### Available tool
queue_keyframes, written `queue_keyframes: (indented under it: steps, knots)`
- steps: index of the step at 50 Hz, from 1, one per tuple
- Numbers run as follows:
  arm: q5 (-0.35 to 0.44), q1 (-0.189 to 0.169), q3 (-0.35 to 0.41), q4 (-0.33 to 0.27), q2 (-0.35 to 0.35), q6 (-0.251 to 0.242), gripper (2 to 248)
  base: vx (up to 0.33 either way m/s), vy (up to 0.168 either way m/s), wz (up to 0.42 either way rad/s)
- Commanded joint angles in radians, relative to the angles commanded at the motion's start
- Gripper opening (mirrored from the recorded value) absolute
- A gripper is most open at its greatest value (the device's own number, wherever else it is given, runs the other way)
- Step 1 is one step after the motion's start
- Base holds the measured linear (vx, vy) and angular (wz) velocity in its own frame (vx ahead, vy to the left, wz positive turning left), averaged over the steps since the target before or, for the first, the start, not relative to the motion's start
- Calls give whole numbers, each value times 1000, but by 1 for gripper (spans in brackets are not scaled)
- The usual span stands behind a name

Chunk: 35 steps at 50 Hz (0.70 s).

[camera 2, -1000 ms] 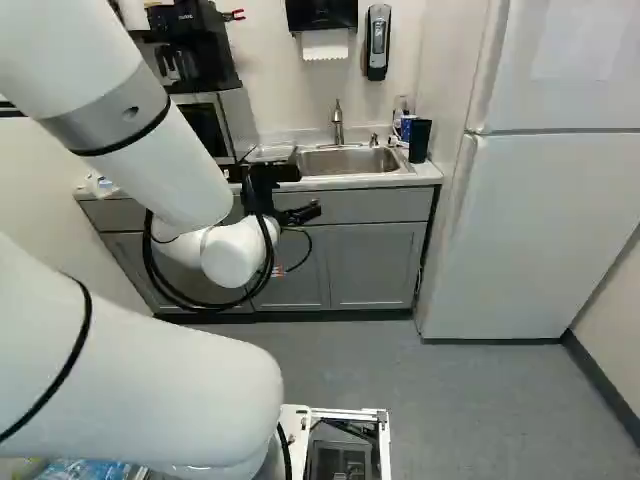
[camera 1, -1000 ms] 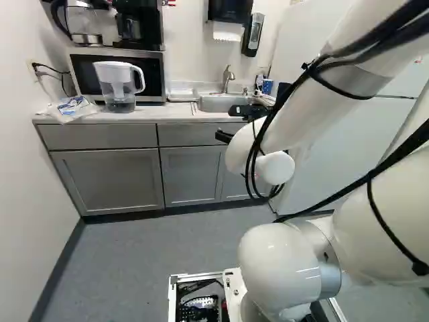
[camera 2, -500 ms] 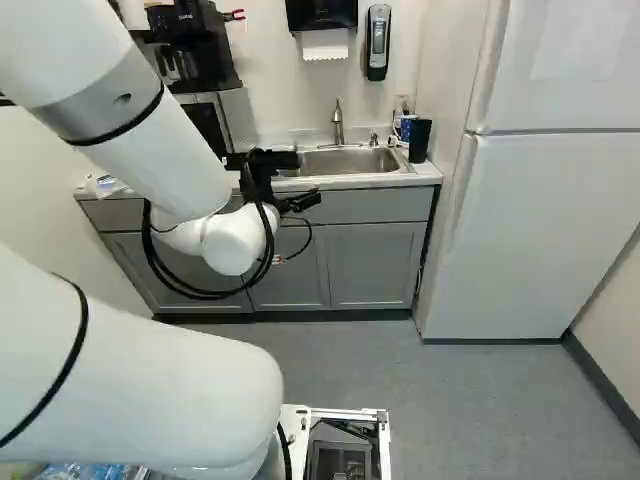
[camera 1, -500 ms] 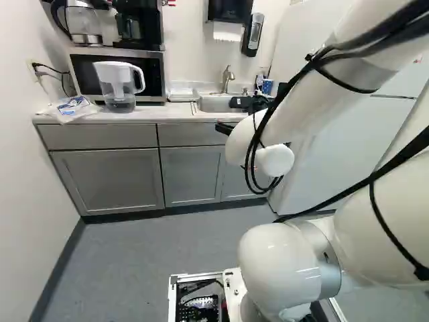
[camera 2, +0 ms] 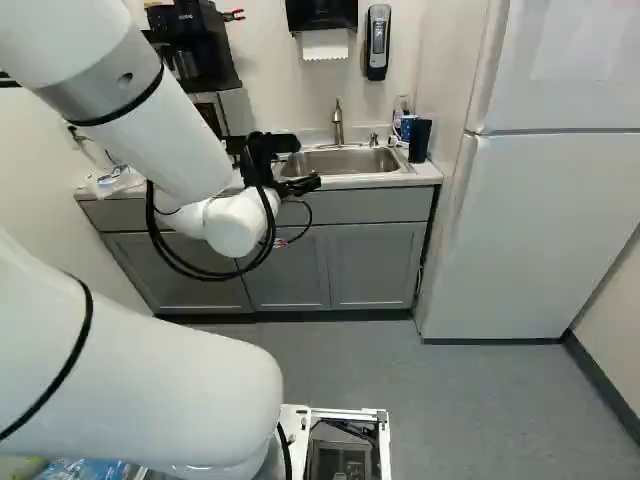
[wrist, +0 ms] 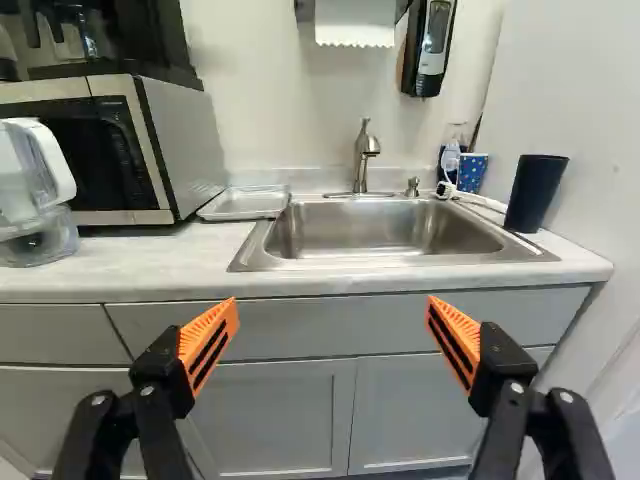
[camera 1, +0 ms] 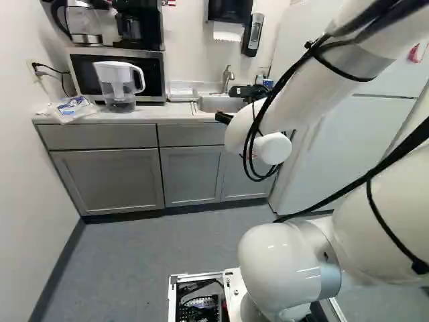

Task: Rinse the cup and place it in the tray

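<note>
Cup (wrist: 537, 193), dark and upright, stands beside the sink (wrist: 375, 230); what looks like the tray (wrist: 243, 203) lies at the sink's other side. The gripper (camera 2: 303, 186) hangs spread wide.

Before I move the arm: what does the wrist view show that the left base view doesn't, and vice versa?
Wrist view only: the orange pads of the jaws, which stand wide apart with nothing between them. It also shows the dark cup right of the sink plainly; can't tell if any of it peeks past the cables in the left base view.

Left base view only: the plastic bag on the counter, and the arm's big white joints.

Both: sink, faucet, tray, blue cup, pitcher, microwave.
</note>
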Motion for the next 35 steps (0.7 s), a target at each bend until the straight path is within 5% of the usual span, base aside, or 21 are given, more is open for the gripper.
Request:
queue_keyframes:
  steps: [35]
  knots:
    - [-23, 0, -120, 0, -47, 0, 247, 0, 0, 0]
